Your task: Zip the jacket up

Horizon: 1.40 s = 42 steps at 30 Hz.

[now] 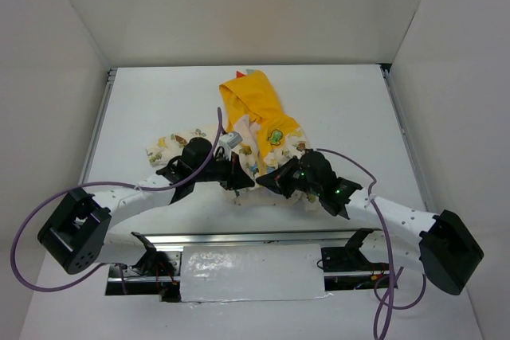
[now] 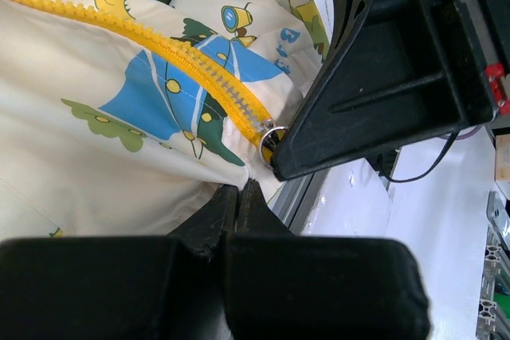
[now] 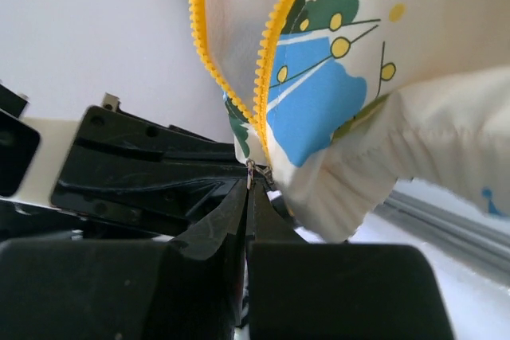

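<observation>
Right wrist view: the right gripper point(image 3: 249, 187) is seen clamped on the zipper pull point(image 3: 252, 170) at the hem point(image 3: 343, 197) of the jacket point(image 3: 434, 109), which lies near the front middle of the table point(image 1: 159, 101), with the yellow zipper teeth point(image 3: 269, 37) running straight away from it and the left gripper point(image 2: 237, 194) pinched on the hem alongside.

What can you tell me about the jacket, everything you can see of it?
The jacket is small, cream cloth with cartoon prints and a yellow-orange hood, lying crumpled on the white table, hood farthest from the arms. Its yellow zipper is joined only near the hem; higher up the tooth rows part. The left gripper pinches the hem, the right gripper holds the zipper pull.
</observation>
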Each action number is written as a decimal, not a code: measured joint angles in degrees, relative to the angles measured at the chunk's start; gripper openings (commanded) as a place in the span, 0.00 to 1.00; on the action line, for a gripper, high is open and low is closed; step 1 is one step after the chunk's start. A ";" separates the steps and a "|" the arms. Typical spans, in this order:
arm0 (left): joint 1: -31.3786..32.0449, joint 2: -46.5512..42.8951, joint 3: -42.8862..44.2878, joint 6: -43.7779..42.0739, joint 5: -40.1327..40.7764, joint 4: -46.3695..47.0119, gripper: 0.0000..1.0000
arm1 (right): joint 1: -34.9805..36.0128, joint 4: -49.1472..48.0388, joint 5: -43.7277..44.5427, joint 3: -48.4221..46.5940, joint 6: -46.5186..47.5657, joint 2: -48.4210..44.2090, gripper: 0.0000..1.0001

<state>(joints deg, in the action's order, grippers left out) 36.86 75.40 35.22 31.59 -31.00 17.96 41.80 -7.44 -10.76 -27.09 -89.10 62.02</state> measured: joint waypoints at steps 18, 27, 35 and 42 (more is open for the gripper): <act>1.22 -0.50 -0.48 -0.11 0.13 -0.46 0.00 | -3.06 -5.33 -2.58 6.23 -13.44 -0.79 0.00; 1.73 -0.55 -0.90 -0.33 1.40 -0.83 0.00 | -8.48 -6.73 -4.39 2.93 -10.69 -0.09 0.00; 2.21 -1.53 -1.27 -0.17 2.14 -0.39 0.00 | -10.14 -6.21 -5.09 0.72 -7.72 1.77 0.00; 4.94 -4.55 -4.00 0.13 6.01 -0.42 0.00 | -16.61 -2.01 -6.80 -13.42 -1.97 17.20 0.00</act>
<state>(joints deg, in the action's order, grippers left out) 41.80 70.85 31.22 31.73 -24.99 17.54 25.19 -9.45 -17.56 -40.51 -91.07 79.22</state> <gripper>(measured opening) 0.033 0.009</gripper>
